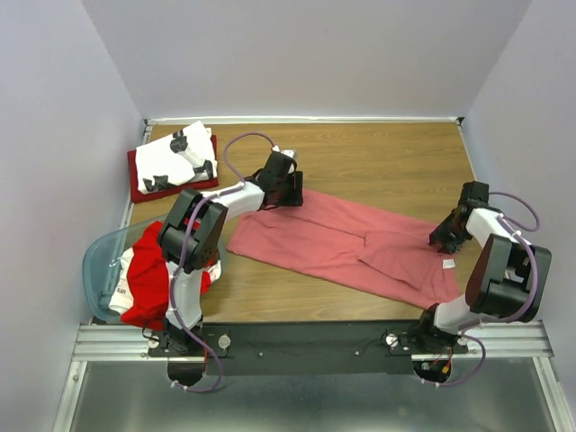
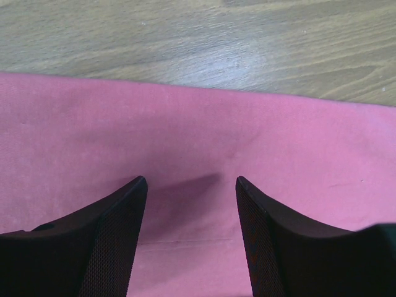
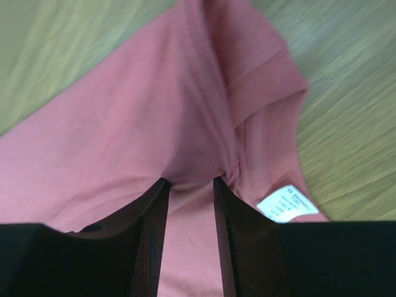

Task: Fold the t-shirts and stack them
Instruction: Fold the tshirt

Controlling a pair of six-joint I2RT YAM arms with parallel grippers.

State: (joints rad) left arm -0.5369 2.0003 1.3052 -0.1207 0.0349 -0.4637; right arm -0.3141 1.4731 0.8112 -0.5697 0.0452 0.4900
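Note:
A large salmon-pink t-shirt (image 1: 346,247) lies spread across the middle of the table. My left gripper (image 1: 288,192) is at its far left corner; in the left wrist view it (image 2: 190,180) is open, with the pink cloth (image 2: 198,136) right under the fingertips. My right gripper (image 1: 447,238) is at the shirt's right end. In the right wrist view it (image 3: 189,180) is partly open over a bunched fold of the pink shirt (image 3: 154,111), next to the white label (image 3: 288,203). A folded white shirt with black prints (image 1: 175,155) lies on a dark red shirt (image 1: 137,184) at the back left.
A translucent pale-blue tub (image 1: 97,261) at the near left holds bright red and white shirts (image 1: 148,274). Grey walls close in the table on the left, back and right. Bare wood (image 1: 378,162) shows behind the pink shirt.

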